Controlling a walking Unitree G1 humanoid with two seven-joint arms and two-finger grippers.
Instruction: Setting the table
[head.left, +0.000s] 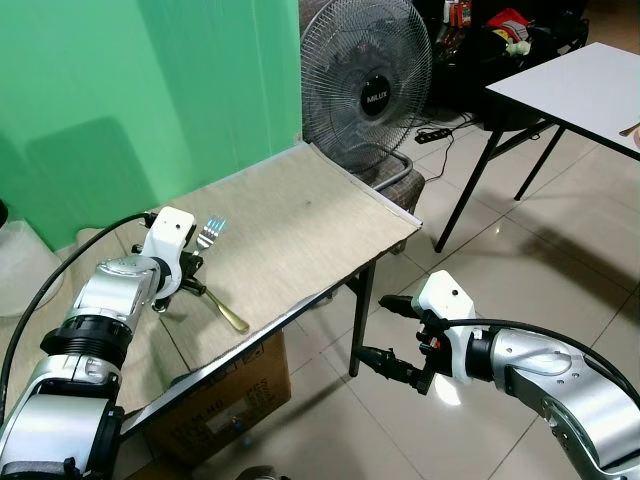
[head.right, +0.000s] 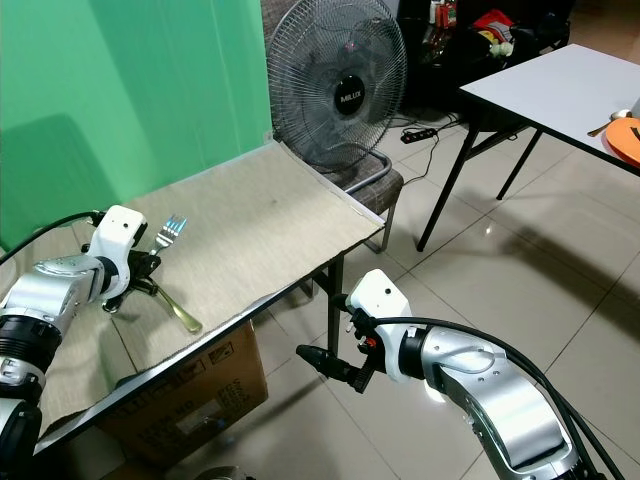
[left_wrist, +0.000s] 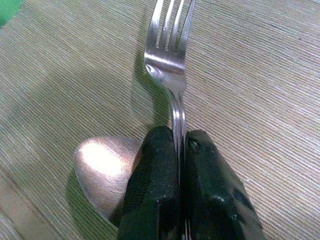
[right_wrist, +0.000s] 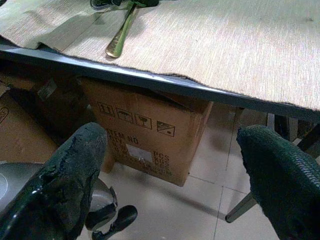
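Your left gripper (head.left: 190, 272) is clamped on the neck of the fork (left_wrist: 170, 60), tines aimed toward 1 o'clock over the mat-covered surface (head.left: 300, 215). A spoon (left_wrist: 102, 172) lies just beside the fingers (left_wrist: 150, 190), its gold handle running toward 5 o'clock. You appear to be mid-lift: raise the fork higher above the mat, keeping hold of it. Your right gripper (head.left: 392, 335) hangs spread apart, out beyond the surface edge.

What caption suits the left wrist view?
Left gripper pinching a fork above the mat, spoon beneath.
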